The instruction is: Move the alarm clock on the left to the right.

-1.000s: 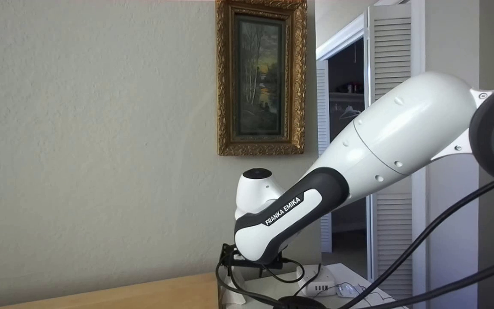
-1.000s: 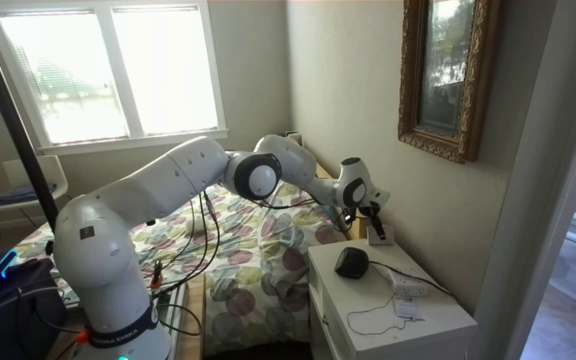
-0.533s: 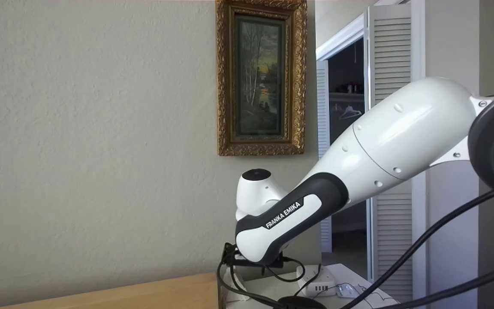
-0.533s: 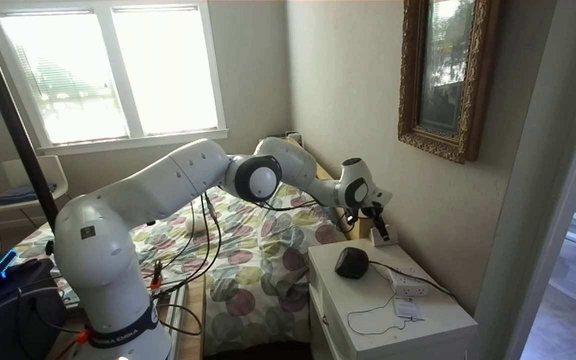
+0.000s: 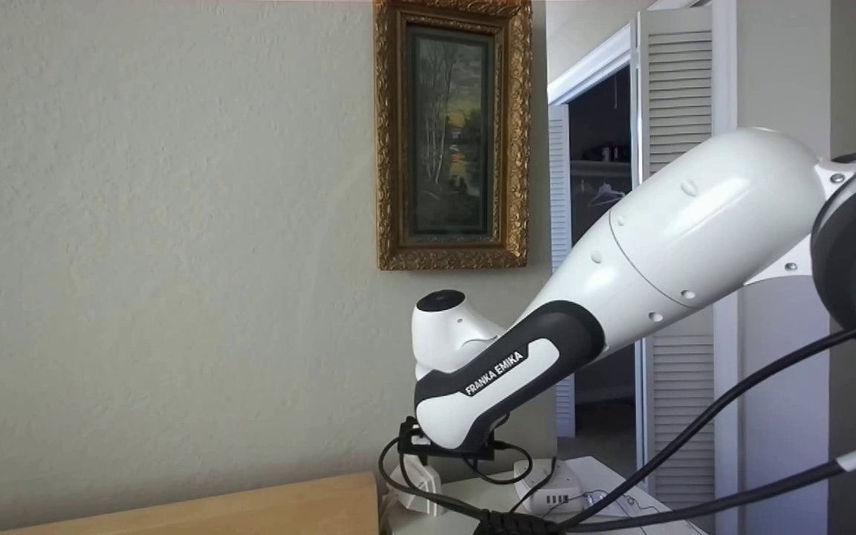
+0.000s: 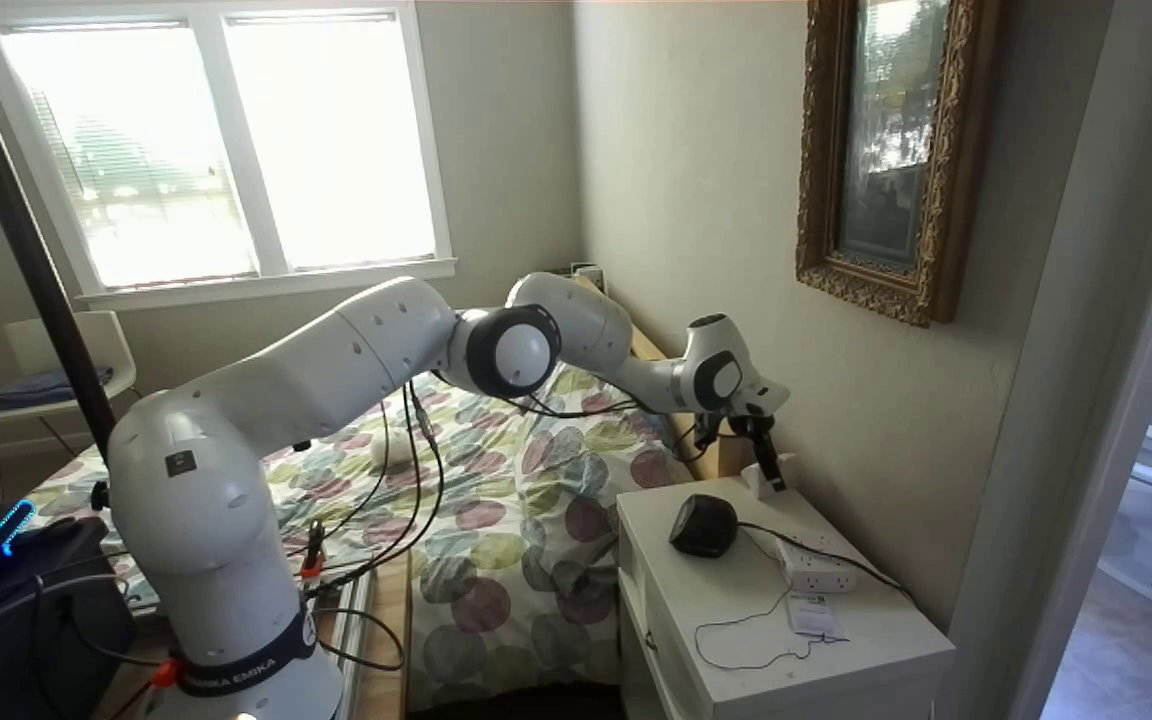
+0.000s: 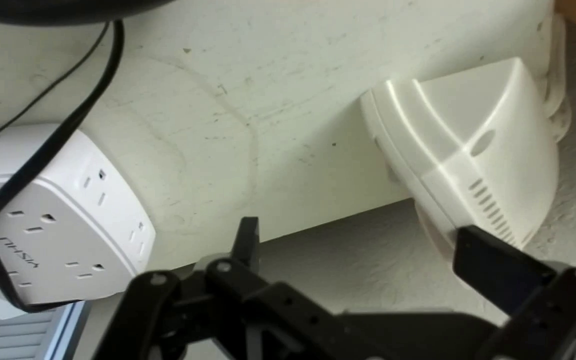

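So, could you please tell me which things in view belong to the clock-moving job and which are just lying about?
For the job:
white alarm clock (presumably; no dial shows)
open gripper
white nightstand, as the surface

Just lying about:
black device
black cable
white outlet block
small white item

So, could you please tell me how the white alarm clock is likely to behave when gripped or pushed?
The white alarm clock should probably feel stiff, as its slotted shell looks like hard plastic. Its smooth, curved surface may let the tool slip. Its angular edges suggest it would slide or tip rather than roll.
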Controlling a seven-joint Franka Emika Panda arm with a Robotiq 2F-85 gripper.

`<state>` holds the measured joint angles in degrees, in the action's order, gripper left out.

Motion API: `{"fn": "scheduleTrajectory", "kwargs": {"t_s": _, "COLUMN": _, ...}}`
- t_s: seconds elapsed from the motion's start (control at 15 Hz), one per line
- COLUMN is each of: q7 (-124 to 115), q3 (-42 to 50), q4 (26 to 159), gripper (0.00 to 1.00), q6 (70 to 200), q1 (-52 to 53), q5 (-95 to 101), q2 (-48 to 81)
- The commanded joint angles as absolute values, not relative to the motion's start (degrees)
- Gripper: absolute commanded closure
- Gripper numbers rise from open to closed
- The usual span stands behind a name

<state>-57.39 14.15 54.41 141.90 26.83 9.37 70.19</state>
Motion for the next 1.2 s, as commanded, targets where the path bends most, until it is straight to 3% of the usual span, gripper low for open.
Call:
{"fn": "scheduleTrajectory", "kwargs": {"t_s": 0.0, "q7": -61.22, "q3": 16.12, "q4": 53.06, "gripper": 0.00, "q6": 138.15, "q1": 27.28, "q5": 9.37, "q2": 71.28}}
{"fn": "scheduleTrajectory", "kwargs": {"t_s": 1.13, "q7": -61.53, "q3": 14.74, "q4": 51.06, "gripper": 0.00, "q6": 129.83, "q1": 28.54, "q5": 8.70, "q2": 71.13}}
